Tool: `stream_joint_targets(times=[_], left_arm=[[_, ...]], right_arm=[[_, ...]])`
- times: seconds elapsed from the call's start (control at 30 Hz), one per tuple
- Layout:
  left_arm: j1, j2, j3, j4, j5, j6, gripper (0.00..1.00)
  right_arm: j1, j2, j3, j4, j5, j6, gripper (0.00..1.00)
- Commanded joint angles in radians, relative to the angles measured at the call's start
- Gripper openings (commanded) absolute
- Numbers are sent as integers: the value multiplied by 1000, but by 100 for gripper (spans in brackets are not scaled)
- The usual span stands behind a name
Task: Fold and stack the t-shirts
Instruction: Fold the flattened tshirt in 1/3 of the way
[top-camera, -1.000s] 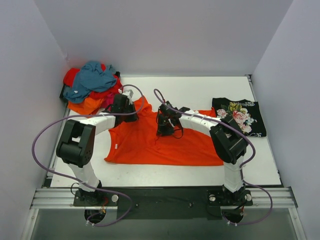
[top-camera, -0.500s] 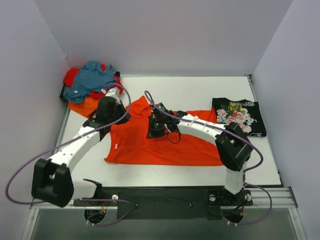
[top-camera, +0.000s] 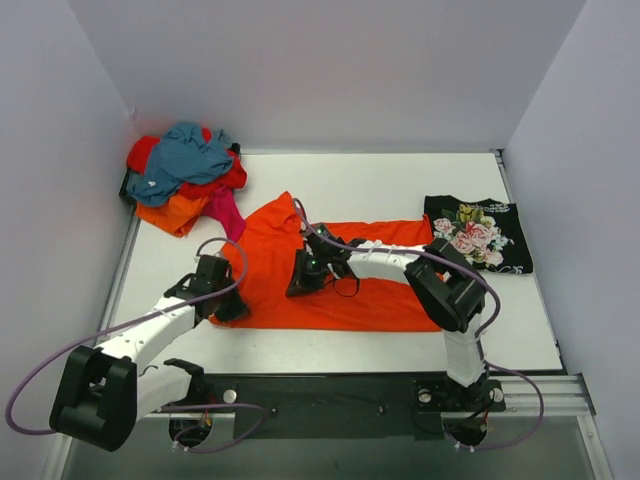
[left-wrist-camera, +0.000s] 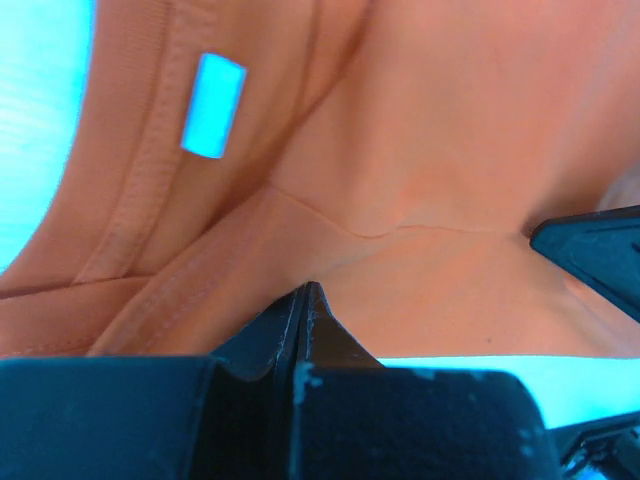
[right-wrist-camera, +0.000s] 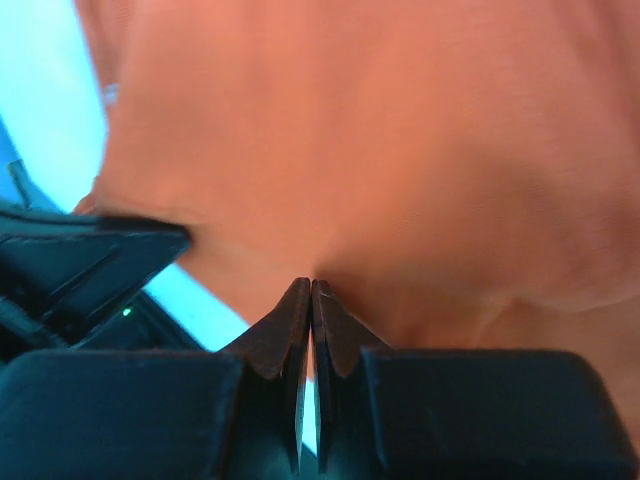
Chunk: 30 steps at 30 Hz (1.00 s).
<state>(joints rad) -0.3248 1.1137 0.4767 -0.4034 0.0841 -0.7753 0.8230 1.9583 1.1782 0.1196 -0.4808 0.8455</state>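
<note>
A bright orange t-shirt (top-camera: 350, 275) lies spread on the white table, its left part drawn up into a fold. My left gripper (top-camera: 228, 305) is shut over the shirt's cloth at its near left edge; the left wrist view shows the shut tips bare above the orange cloth (left-wrist-camera: 420, 150). My right gripper (top-camera: 300, 280) is shut over the same shirt near its middle, with nothing pinched at the tips (right-wrist-camera: 311, 285). A folded black floral t-shirt (top-camera: 478, 232) lies at the right. A pile of teal, red, orange and magenta shirts (top-camera: 185, 175) sits at the back left.
The white table (top-camera: 400, 180) has raised rails on its left and right sides. Grey walls close in the back and both sides. Purple cables loop from both arms over the shirt.
The shirt's left part lies about where it was. The left arm swung from the back left down to the shirt's near left corner. The right gripper moved left and nearer.
</note>
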Motion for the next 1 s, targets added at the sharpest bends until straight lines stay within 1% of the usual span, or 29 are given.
stream_joint_targets(times=[0.0,0.07,0.1,0.23,0.33,0.5,0.57,0.6,0.7,0.8,0.87,0.97], left_arm=[[76,-15,-24,24,-75,-42,0],[136,-18,-23,52,-46,0,0],[141,-26,-12,38,-49,8,0],[145,-127,39,-81,-75,18,0],[161,-192,59,-172,-75,-14,0],[161,-270,53,-215,-56,-76,0],[164,-276,25,-204,-76,-102,0],[162,-272,13,-201,-110,-108,0],[174,-204,-32,-184,-139,-151,0],[171,-143,-27,-180,-170,-148,0],[139,-166,-17,-193,-214,-154,0],[135,-227,3,-204,-236,-133,0]], right_arm=[[-30,48,3,-102,68,4,0],[-30,62,18,-164,99,-14,0],[-31,60,18,-172,105,-19,0],[-41,21,3,-186,120,-43,0],[-45,-25,5,-184,108,-72,0],[-61,-125,-51,-152,94,-106,0],[-68,-170,-81,-137,97,-114,0],[-71,-202,-92,-136,103,-118,0],[-76,-268,-149,-147,137,-138,0],[-82,-308,-193,-150,146,-149,0],[-102,-338,-215,-150,145,-152,0],[-139,-390,-247,-149,140,-160,0]])
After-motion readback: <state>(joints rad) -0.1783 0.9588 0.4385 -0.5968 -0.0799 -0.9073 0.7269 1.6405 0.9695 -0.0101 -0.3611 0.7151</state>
